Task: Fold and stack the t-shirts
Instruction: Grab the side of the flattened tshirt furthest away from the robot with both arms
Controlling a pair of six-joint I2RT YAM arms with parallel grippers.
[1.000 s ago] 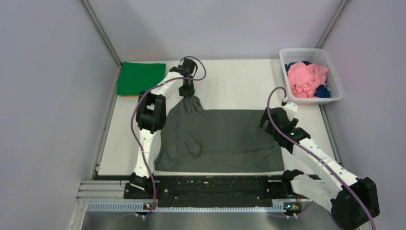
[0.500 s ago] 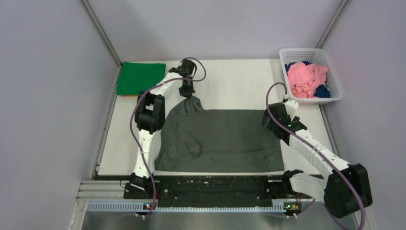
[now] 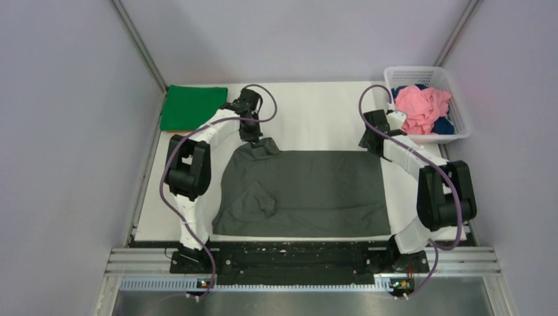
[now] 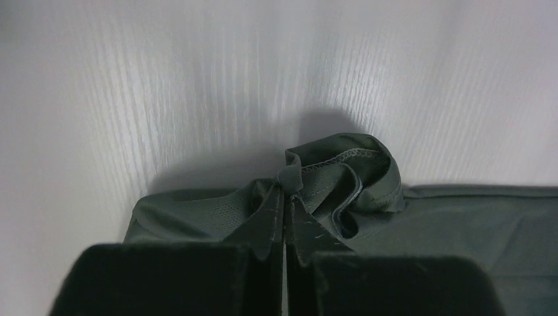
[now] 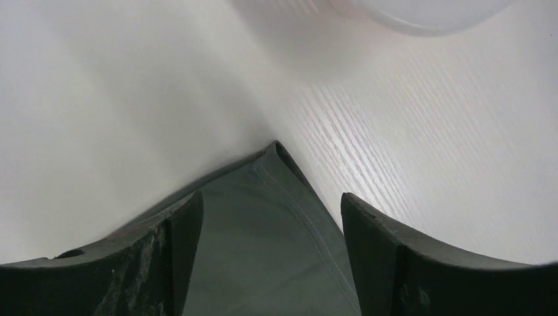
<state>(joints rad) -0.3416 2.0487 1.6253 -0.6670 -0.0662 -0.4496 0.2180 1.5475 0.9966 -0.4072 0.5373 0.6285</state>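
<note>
The dark grey t-shirt (image 3: 309, 191) lies spread on the white table, one sleeve folded over at its left. My left gripper (image 3: 254, 137) is shut on the shirt's bunched far-left corner (image 4: 339, 174), jaws pressed together on the cloth. My right gripper (image 3: 367, 140) is open over the shirt's far-right corner (image 5: 276, 197), one finger on each side of it. A folded bright green t-shirt (image 3: 193, 106) lies at the far left. The pink t-shirt (image 3: 421, 107) and the dark blue one (image 3: 445, 125) lie crumpled in the basket.
The white lattice basket (image 3: 460, 115) stands at the far right corner; its rim shows at the top of the right wrist view (image 5: 421, 16). Grey walls enclose the table on three sides. A black rail (image 3: 289, 260) runs along the near edge.
My right arm has swung from the shirt's right edge up to its far-right corner. My left gripper has shifted slightly left and nearer with the corner still in it.
</note>
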